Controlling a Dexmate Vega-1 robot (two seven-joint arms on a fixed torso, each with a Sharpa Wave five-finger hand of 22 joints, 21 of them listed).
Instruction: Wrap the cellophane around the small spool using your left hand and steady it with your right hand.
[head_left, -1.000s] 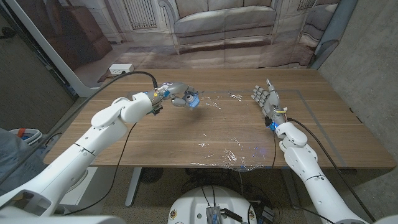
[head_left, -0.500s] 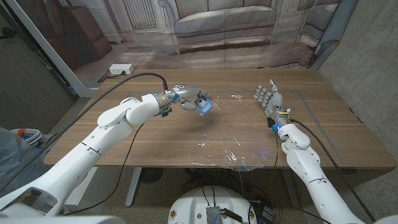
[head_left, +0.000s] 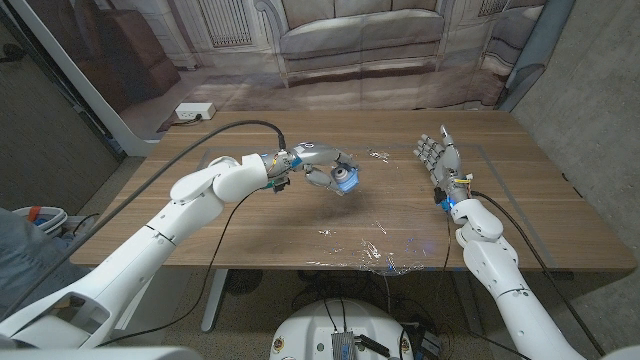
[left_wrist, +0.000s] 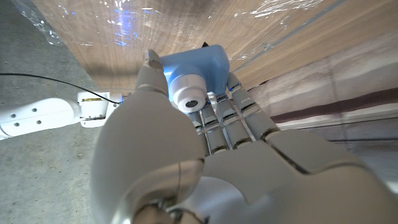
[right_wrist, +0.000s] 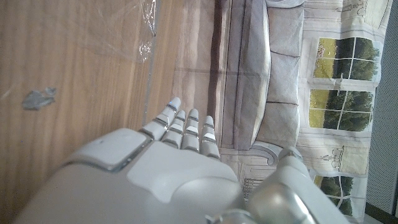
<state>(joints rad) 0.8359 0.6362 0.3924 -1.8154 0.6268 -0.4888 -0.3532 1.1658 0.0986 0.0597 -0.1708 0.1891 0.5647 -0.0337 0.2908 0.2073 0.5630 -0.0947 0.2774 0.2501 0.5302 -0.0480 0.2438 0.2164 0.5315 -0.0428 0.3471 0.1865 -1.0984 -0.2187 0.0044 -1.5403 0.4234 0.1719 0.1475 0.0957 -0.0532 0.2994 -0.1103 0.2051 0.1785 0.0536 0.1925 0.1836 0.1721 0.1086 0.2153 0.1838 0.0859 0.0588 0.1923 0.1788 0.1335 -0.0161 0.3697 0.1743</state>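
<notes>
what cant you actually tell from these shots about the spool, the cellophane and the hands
- Spool: the left hand covers part of it in the left wrist view; small in the head view. Whether any film is wound on it is unclear.
- Cellophane: clear, only glints show; its edges cannot be traced.
- Right hand: its back is hidden behind its own palm side in the right wrist view.

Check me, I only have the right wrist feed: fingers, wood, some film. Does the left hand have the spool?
Observer: Yes. Head view shows the left hand holding the blue spool above the table.
Operator: Which part of the spool is gripped?
Observer: Left wrist view shows the fingers around its blue body.
Operator: Is the right hand on it?
Observer: No. The right hand stands apart from it, fingers spread, holding nothing.
Operator: Where is the film?
Observer: The cellophane lies spread on the table between the hands, reaching the near edge.
</notes>
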